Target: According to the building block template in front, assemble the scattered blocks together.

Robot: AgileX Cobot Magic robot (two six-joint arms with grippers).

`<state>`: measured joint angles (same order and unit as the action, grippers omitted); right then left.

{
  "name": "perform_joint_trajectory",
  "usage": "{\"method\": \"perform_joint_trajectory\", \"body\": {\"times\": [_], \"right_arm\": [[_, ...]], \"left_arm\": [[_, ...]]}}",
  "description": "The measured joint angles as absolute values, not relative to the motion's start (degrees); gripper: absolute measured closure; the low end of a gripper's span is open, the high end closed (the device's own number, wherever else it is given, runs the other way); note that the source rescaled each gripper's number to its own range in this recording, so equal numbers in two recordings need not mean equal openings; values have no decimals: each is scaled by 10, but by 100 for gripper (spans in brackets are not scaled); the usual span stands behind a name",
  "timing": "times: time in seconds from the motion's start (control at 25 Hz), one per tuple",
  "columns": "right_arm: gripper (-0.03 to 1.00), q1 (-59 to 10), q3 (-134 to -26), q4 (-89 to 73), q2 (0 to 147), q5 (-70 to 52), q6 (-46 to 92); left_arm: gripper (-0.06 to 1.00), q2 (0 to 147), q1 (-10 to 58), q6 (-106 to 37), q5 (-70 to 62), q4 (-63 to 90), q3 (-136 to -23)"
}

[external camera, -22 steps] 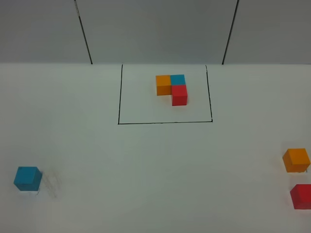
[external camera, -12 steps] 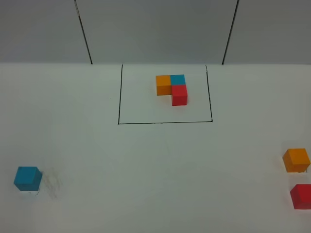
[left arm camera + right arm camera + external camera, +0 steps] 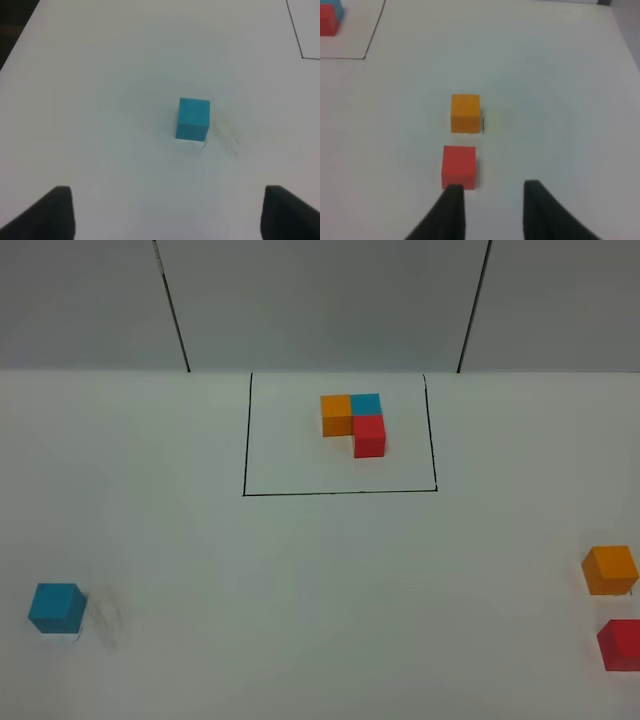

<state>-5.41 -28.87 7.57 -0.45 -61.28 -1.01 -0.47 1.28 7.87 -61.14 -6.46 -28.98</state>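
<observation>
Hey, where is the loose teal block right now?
In the exterior high view the loose teal block sits alone at the lower left, outside the black rectangle.

On the tabletop (image 3: pixel 320 580), the building block template (image 3: pixel 355 422) sits at 12 o'clock, inside a drawn rectangle (image 3: pixel 340 493), toward its far side. One loose block (image 3: pixel 56 607) lies at 8 o'clock near the left edge. Two more lie at 4 o'clock by the right edge, the farther block (image 3: pixel 610 570) just behind the nearer block (image 3: pixel 621 644), not touching.
</observation>
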Motion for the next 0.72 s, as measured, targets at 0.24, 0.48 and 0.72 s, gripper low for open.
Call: {"method": "perform_joint_trajectory", "body": {"times": [0.24, 0.48, 0.72], "right_arm": [[97, -54, -289, 76, -4, -613, -10], [97, -54, -289, 76, -4, -613, -10], [97, -54, -289, 76, -4, -613, -10]], "left_arm": [[28, -4, 13, 79, -611, -65, -290], [28, 103, 13, 94, -605, -80, -301], [28, 307, 13, 100, -539, -97, -343]]}}
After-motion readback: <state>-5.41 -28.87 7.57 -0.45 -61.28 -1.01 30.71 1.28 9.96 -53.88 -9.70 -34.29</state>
